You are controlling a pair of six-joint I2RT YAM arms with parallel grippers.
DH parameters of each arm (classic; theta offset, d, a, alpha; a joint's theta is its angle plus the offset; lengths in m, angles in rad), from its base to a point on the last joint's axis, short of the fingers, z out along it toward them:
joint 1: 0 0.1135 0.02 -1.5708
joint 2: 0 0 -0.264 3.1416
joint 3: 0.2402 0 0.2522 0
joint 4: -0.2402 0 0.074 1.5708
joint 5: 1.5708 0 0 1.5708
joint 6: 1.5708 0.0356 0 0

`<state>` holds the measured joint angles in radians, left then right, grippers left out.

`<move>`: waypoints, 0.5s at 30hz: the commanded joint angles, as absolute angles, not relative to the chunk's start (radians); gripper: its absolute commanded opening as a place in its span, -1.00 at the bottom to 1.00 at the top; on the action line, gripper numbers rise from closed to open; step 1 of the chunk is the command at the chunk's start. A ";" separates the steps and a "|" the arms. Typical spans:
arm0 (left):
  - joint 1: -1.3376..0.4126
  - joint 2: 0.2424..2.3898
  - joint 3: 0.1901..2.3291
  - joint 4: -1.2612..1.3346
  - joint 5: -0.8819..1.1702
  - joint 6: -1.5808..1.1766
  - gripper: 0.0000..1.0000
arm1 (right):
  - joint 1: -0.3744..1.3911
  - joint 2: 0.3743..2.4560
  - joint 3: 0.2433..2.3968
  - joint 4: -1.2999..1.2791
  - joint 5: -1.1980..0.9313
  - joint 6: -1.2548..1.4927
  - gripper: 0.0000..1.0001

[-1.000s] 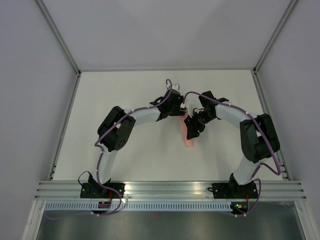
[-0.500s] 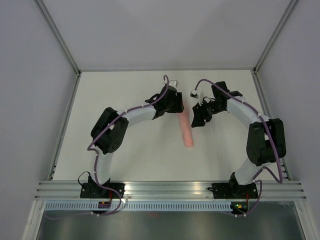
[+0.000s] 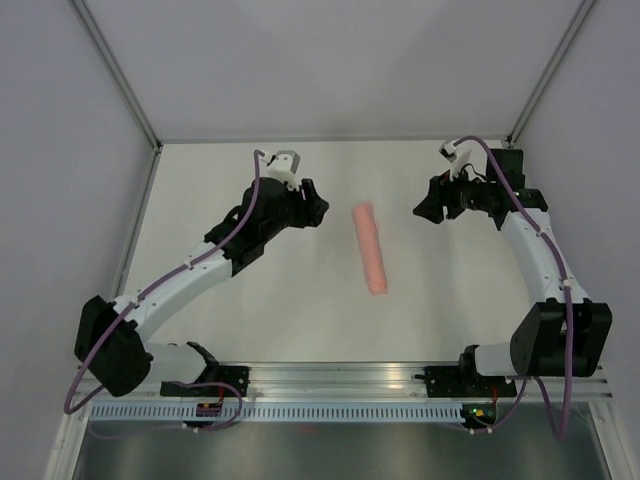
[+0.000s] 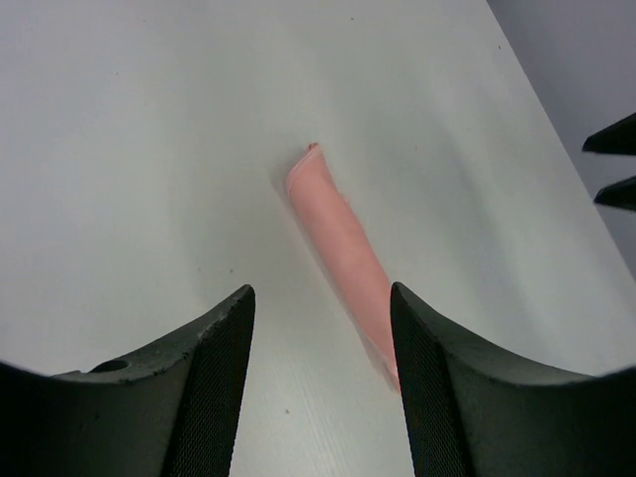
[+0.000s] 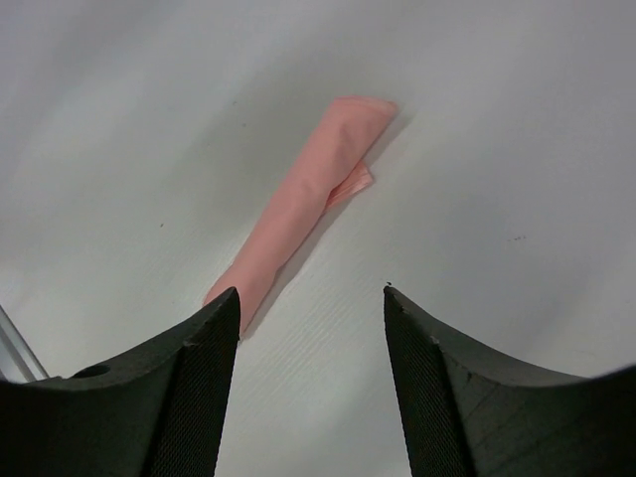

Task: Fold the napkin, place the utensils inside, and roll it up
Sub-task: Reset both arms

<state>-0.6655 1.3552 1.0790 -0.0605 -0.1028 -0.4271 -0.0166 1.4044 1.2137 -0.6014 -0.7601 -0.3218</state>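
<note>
Two sets of fingers flank one rolled cloth on the white desk (image 3: 250,300), and neither touches it. The napkin (image 3: 370,248) is wound into a slim salmon-pink tube. It lies flat about midway between the arms, its length running from the far side toward the near rail, with the near end leaning slightly to the right.

From above, the left fingers (image 3: 317,209) sit to the left of the roll's far end with bare desk between them and the cloth. The right fingers (image 3: 424,208) sit to the right of that same end, also apart from it. Both point inward at the roll.

In the left wrist view the left fingers (image 4: 214,378) are spread wide and hold nothing. The napkin (image 4: 343,248) shows in the gap between them, lying out ahead on the desk, and its lower end slips out of sight behind the right-hand pad. Two dark tips of the other arm show at the right edge, with a gap between them.

In the right wrist view the right fingers (image 5: 194,388) are likewise spread and empty. The napkin (image 5: 298,214) lies slantwise beyond them, one end just past the tip of the left-hand pad. At the farther end a loose corner of cloth juts out beside the roll.
</note>
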 commanded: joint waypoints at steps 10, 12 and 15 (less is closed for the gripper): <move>-0.666 1.005 0.827 -0.139 -0.159 -0.364 0.30 | -0.135 1.238 1.115 -0.552 -0.703 -0.239 0.35; -0.666 0.980 0.833 -0.153 -0.164 -0.354 0.30 | -0.150 1.238 1.117 -0.552 -0.713 -0.230 0.35; -0.667 0.947 0.835 -0.160 -0.166 -0.347 0.31 | -0.163 1.236 1.123 -0.545 -0.712 -0.224 0.36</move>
